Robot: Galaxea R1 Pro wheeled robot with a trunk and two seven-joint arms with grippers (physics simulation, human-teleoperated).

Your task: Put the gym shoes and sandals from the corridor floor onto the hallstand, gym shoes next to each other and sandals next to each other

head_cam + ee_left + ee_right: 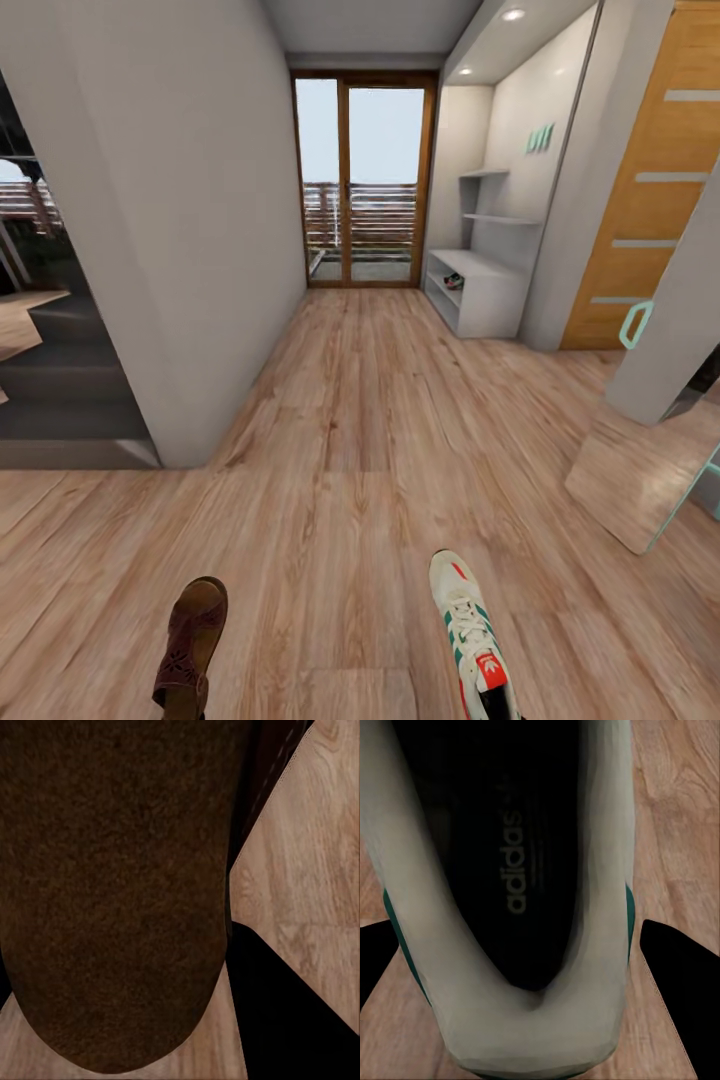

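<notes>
Item one: flat dark brown leather-look sandal (192, 645) with a perforated strap, showing at the lower left of the head view, apparently carried above the light brown wood-grain plank floor (360, 420). In the left wrist view its mottled footbed (112, 892) is sitting very close to the camera, a black gripper finger (300, 1012) showing beside it. The left hand is likely clamping it, but the jaw position cannot be told.

Item two: off-white lace-up sneaker (472, 630) with green side stripes, red tongue and white laces, at the lower right of the head view. The right wrist view is looking straight into its dark opening (502, 855), black fingers (682, 982) flanking the heel on both sides; whether they are pinching it cannot be told.

Item three: low light-grey hallstand (478, 290) standing far down the corridor at the right wall, something small and coloured lying in its upper slot, too small to identify.

Handling judgement: both shoes are probably light. The sandal is thin and flexible, best pinched across the sole edge at the heel. The sneaker is stiffer at the heel collar, a sound place to hold, though its toe may be drooping.
</notes>
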